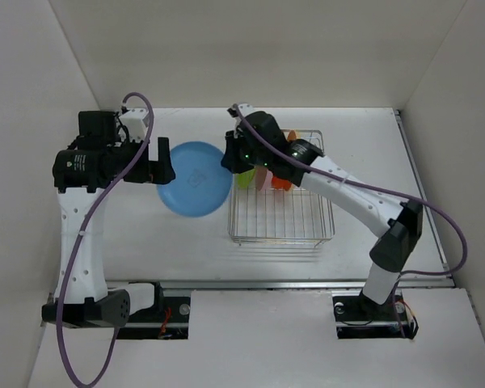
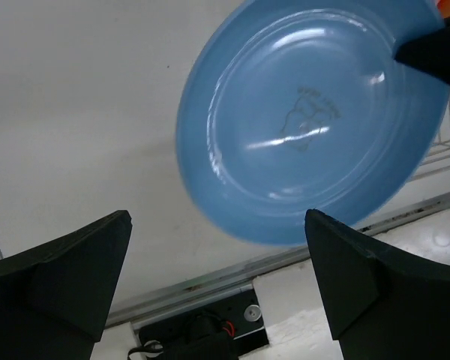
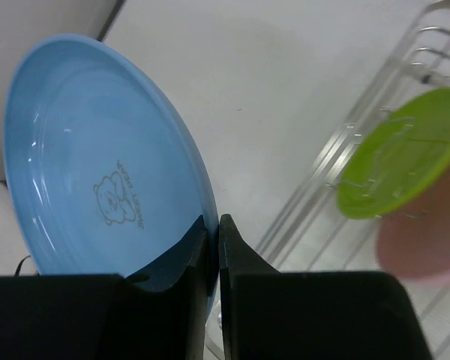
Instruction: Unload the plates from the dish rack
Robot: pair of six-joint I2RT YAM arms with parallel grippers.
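R claw (image 3: 214, 232): clenched on rim of blue plate (image 1: 196, 179).
Blue plate: mid-counter (image 1: 129, 234), just left of dish rack (image 1: 283, 218).
L claw (image 1: 163, 168): released, beside plate's left side.
Dish rack: nearer right edge; green plate (image 3: 401, 154), pink plate (image 3: 424, 240) inside.

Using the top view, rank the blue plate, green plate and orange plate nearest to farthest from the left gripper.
1. Blue plate, right beside the left gripper.
2. Green plate, at the dish rack's left end.
3. Orange plate, farther right in the rack.
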